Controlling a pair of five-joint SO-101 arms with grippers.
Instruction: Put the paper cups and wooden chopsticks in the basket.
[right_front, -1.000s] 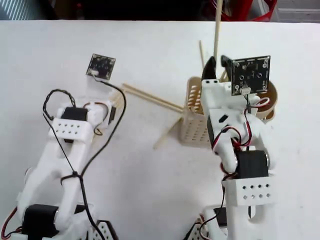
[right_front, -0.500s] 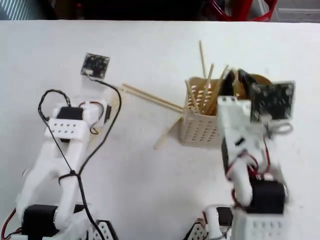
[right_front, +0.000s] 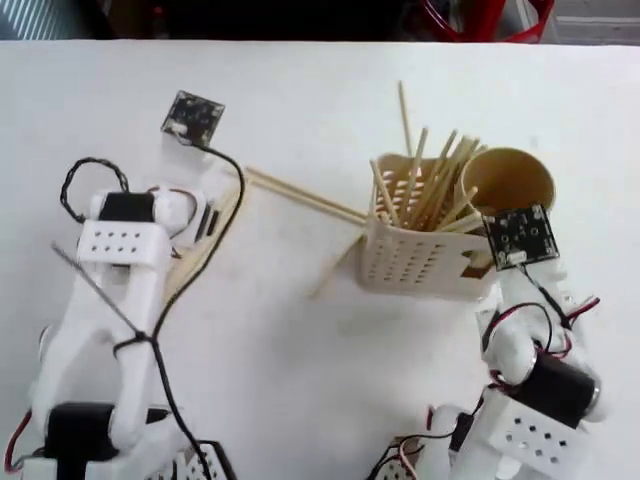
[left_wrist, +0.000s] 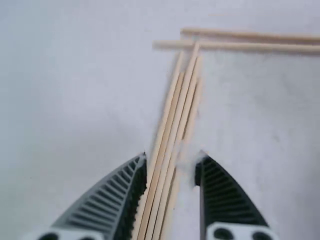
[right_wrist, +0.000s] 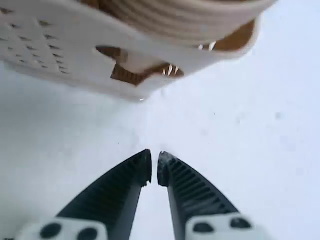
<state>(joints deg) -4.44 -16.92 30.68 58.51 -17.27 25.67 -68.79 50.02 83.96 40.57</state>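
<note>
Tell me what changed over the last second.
The right claw let its chopsticks drop into the basket, drew back to the basket's near side, shut and empty. The left arm edged sideways; the left claw straddles a table bundle. The loose pair and the paper cup stayed put.

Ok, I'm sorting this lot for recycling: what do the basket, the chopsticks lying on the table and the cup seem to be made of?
The basket looks like cream plastic: smooth moulded walls with even rows of small holes. The chopsticks look like pale bare wood, matt and uncoated. The cup is probably brown paper, with a thin wall and a dull inside.
</note>
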